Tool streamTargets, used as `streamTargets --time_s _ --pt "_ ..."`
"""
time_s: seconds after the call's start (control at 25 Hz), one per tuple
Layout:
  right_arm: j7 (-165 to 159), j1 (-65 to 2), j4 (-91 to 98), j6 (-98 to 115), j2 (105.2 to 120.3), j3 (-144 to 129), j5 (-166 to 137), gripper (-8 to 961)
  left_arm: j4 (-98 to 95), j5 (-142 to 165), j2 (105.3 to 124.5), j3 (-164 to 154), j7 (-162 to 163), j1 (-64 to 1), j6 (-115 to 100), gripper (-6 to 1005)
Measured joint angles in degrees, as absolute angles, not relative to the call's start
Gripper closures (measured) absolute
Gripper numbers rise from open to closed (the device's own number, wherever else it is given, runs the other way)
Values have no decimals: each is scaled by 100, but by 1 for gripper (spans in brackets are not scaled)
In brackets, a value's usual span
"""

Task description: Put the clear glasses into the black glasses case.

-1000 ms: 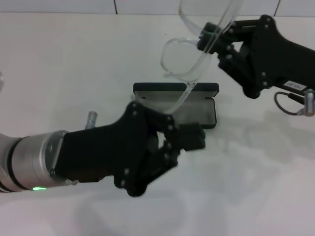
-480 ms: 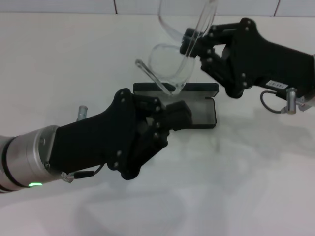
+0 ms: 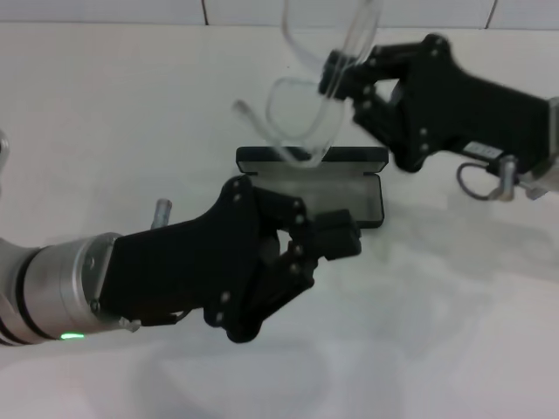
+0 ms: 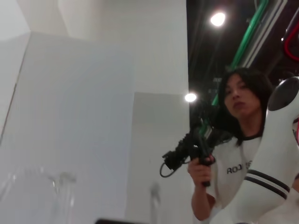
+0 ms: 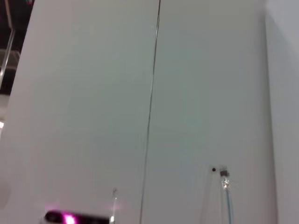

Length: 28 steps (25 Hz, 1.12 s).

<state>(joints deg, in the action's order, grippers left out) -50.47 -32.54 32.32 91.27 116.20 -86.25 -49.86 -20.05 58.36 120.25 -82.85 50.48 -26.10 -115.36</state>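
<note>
The left gripper (image 3: 336, 236) hides the near left part of the black glasses case (image 3: 358, 188), so only its far rim and right half show; its fingers look drawn close together just over the case's near edge, with nothing seen between them. One case lies open on the white table (image 3: 131, 113), grey lining up. One pair of clear glasses (image 3: 306, 122) hangs in the air above the case's far edge, tilted, its upper arm cut off by the top of the head view. The right gripper (image 3: 342, 72) is clamped on the frame at the bridge. The glasses' outline is faint against the table. Both wrist views face walls; a person (image 4: 233, 154) holding a camera rig appears in the left one
</note>
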Motion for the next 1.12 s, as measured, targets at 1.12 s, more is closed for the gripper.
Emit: streamTargets --time_s 1.12 --pt "-4983 -3439 3515 8301 11619 -9735 -5150 888 -1668 5459 12006 -8244 5098 -2624 -11163 942"
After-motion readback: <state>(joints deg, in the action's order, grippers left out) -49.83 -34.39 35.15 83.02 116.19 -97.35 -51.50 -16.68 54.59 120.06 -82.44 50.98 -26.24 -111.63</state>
